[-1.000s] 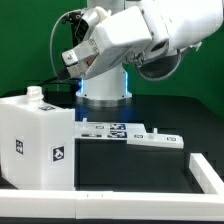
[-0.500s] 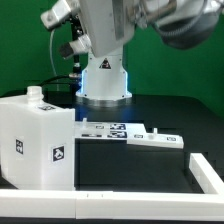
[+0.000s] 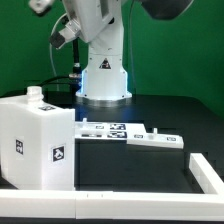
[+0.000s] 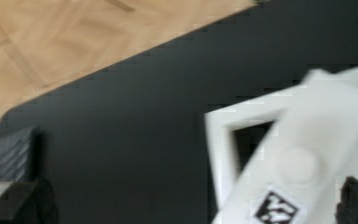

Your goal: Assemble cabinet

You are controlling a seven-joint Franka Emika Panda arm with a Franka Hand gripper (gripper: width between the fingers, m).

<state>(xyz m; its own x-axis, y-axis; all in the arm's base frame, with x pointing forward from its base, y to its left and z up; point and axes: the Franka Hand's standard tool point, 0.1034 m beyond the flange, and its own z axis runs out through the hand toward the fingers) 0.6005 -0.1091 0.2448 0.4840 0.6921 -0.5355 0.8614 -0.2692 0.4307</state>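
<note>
Tool [image 4: 185,198] wide open, nothing between its fingers [image 4: 12,175], hanging high over the black surface [image 3: 150,170]; the arm [image 3: 95,30] runs out at the exterior frame's upper left. Cabinet body [image 3: 35,140], a white tagged box with a small knob [image 3: 35,94] on top, stands at that frame's lower left, just beside the marker board [image 3: 130,133]; the wrist view shows a white tagged cabinet part [image 4: 309,130] with an open frame, well below the tool, untouched. Judged step: an empty approach to a part; next move calls for descending squarely, jaws straddling one wall before closing.
</note>
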